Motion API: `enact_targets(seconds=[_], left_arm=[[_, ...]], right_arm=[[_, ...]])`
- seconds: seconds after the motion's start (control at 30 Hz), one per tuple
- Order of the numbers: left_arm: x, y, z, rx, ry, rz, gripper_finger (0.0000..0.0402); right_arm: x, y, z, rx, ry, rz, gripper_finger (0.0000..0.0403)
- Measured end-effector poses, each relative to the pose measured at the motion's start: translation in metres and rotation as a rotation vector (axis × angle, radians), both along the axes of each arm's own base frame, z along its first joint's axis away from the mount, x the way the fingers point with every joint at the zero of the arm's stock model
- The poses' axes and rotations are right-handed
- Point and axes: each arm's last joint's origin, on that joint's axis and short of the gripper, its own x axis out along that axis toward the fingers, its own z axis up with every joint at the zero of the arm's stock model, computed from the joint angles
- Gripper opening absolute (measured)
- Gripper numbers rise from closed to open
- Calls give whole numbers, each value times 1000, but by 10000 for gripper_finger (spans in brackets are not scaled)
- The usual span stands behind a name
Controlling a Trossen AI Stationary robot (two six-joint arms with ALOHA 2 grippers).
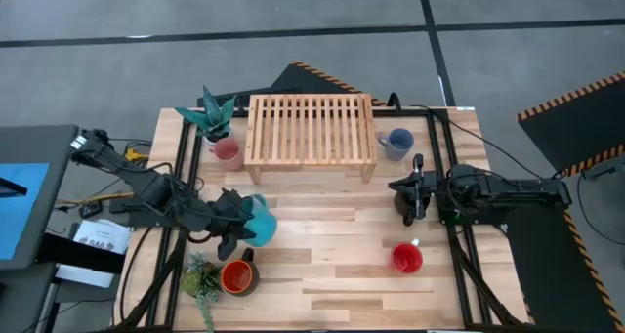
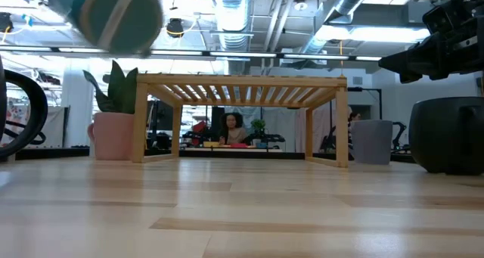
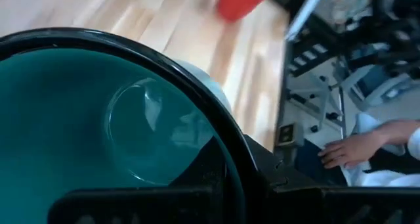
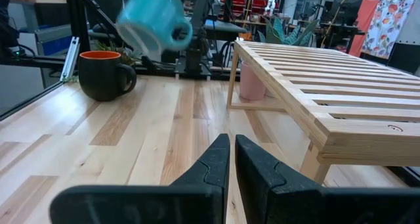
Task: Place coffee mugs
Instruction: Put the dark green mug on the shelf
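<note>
The left gripper (image 1: 244,226) is clamped on the teal mug (image 1: 260,219), held clear of the table (image 1: 322,265) at its left side. Below it stands the black mug (image 1: 238,276) with an orange inside, beside a small plant (image 1: 201,277). The pink mug (image 1: 227,153) sits by the left end of the wooden rack (image 1: 311,128), the grey-blue mug (image 1: 396,144) by its right end. The red mug (image 1: 407,258) stands, apparently upright, near the right gripper (image 1: 408,212), whose fingers (image 4: 216,159) rest nearly together, holding nothing.
</note>
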Motion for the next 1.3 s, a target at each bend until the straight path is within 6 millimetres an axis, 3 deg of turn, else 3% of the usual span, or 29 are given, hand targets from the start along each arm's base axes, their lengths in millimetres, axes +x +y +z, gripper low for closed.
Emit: enact_targets(seconds=[0.17,0.27,0.4,0.53,0.83,1.07,1.3], left_arm=[[21,-10,42,195,-79,-54,7],[36,-4,65,388,-67,-9,8],[54,18,90,638,3,137,8],[70,52,107,768,110,225,8],[82,136,103,767,363,359,9],[79,175,92,620,443,331,9],[86,215,77,591,527,392,9]], right_arm=[[0,0,0,0,0,0,52],[0,0,0,0,0,0,52],[0,0,0,0,0,0,52],[0,0,0,0,0,0,52],[0,0,0,0,0,0,52],[0,0,0,0,0,0,52],[0,0,0,0,1,1,52]])
